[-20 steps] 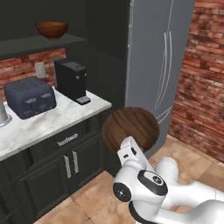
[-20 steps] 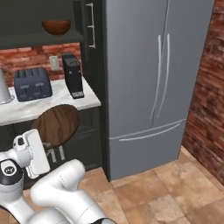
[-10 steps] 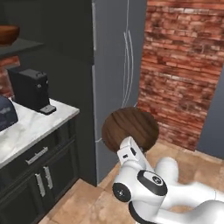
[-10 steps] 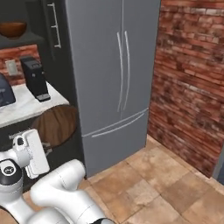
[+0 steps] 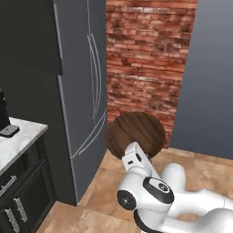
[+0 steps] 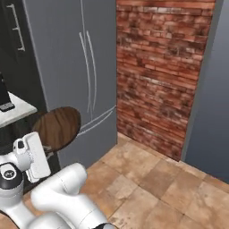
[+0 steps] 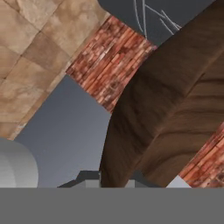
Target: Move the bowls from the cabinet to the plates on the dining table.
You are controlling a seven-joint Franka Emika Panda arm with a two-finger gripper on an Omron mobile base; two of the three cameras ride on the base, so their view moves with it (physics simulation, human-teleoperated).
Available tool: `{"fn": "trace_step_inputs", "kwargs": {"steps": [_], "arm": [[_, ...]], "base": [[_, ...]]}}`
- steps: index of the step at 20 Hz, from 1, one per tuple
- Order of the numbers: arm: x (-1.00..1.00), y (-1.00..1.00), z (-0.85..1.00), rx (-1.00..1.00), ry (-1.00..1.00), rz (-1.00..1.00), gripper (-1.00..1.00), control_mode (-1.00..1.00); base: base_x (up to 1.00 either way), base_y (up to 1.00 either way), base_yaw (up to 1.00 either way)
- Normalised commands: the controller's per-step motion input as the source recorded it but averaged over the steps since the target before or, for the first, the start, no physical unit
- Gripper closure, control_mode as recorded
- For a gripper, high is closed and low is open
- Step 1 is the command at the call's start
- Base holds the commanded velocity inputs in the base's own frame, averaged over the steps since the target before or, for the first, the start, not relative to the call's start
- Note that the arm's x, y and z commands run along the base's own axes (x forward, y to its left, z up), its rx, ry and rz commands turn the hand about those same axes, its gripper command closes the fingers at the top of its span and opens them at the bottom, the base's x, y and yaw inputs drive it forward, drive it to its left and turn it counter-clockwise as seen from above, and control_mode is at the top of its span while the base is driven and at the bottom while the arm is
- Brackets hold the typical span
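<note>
**Ana:** Hand view first: what is the gripper (image 7: 111, 178) doing?

**Ben:** Its two dark finger tips are sitting tight on the rim of the wooden bowl (image 7: 175, 109), one on each side of the wall, pinching it. The bowl's brown grain is running up and away across the right of that view.

**Ana:** And where is the bowl sitting in the room?

**Ben:** It is hanging in the air above the tiled floor (image 6: 152, 179), not resting on anything. In the left base view the bowl (image 5: 135, 135) is showing tipped on its side, just above the white hand, in front of the brick wall (image 5: 148, 68) and right of the grey fridge (image 5: 79, 91).

**Ana:** Is the right base view agreeing?

**Ben:** Yes. There the bowl (image 6: 58, 127) is showing at the left, again on edge, in front of the lower part of the fridge (image 6: 71, 67), with the hand just below it.

**Ana:** Anything else nearby?

**Ben:** A marble counter (image 5: 18, 141) is showing at the left edge, over dark drawers, well apart from the bowl. A plain grey wall (image 6: 212, 89) is standing to the right of the bricks.
</note>
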Motion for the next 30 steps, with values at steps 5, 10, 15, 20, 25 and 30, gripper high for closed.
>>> {"fn": "trace_step_inputs", "kwargs": {"steps": [5,10,15,20,25,30], "arm": [[0.00,0.00,0.00,0.00,0.00,0.00,1.00,1.00],[0.00,0.00,0.00,0.00,0.00,0.00,1.00,1.00],[0.00,0.00,0.00,0.00,0.00,0.00,1.00,1.00],[0.00,0.00,0.00,0.00,0.00,0.00,1.00,1.00],[0.00,0.00,0.00,0.00,0.00,0.00,1.00,1.00],[0.00,0.00,0.00,0.00,0.00,0.00,1.00,1.00]], "base": [[-0.20,0.00,-0.48],[-0.19,0.00,-0.50],[0.00,0.00,-0.46],[0.24,0.00,-0.41],[0.81,0.00,-0.35],[0.94,0.00,-0.35]]}}
